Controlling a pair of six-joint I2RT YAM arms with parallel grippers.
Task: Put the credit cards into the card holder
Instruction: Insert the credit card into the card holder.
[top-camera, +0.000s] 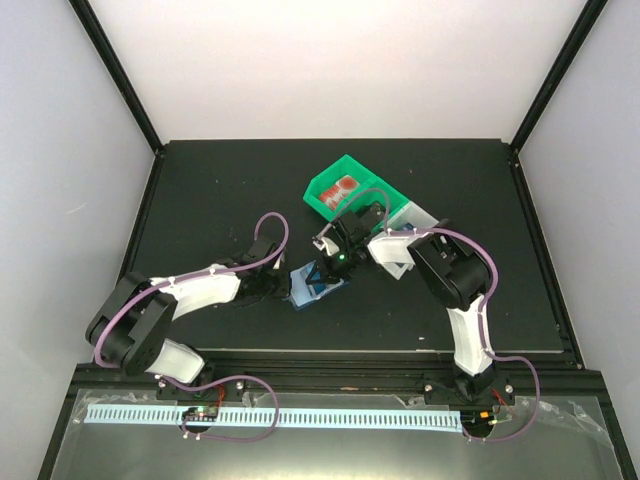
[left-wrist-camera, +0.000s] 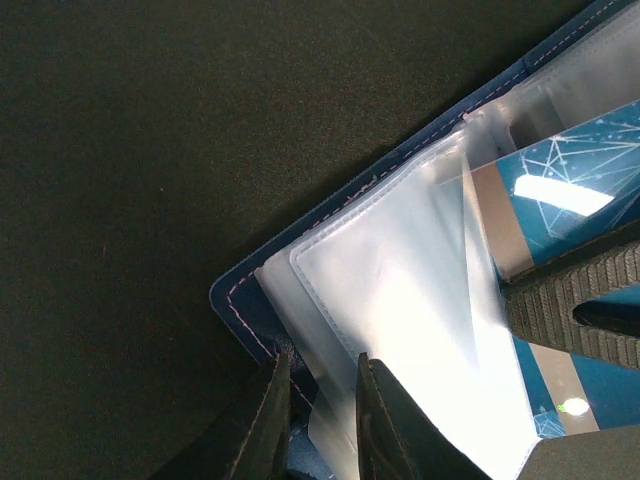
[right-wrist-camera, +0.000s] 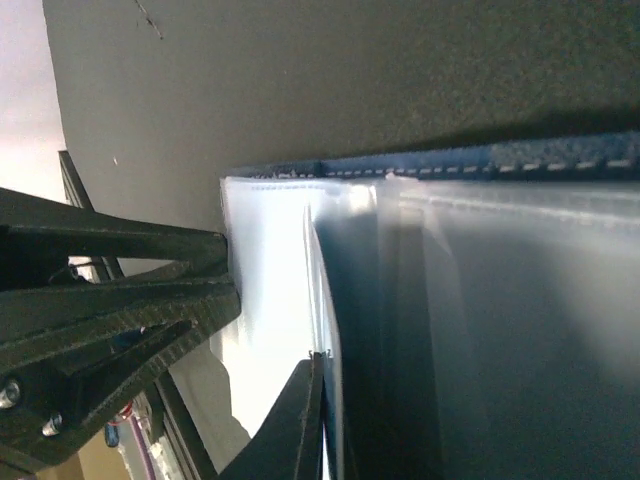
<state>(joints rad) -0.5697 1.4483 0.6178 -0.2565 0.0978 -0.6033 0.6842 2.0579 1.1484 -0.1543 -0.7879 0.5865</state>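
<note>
Left wrist view: left gripper (left-wrist-camera: 320, 400) is pinching the card holder (left-wrist-camera: 240, 300) sleeve. Right gripper (top-camera: 328, 270) is clamping a blue card (left-wrist-camera: 570, 180), seemingly partway in. One red-and-white card (top-camera: 343, 188) is waiting in the green tray (top-camera: 318, 192).

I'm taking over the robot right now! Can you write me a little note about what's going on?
Left gripper: shut on the corner of the open card holder.
Right gripper: shut on a blue card, its end among the clear sleeves; how far in, I cannot tell.
Also: a red-and-white card lies in the green tray.
Done: no card visibly seated.
Left: probably seat the blue card, then fetch the red-and-white one.
</note>
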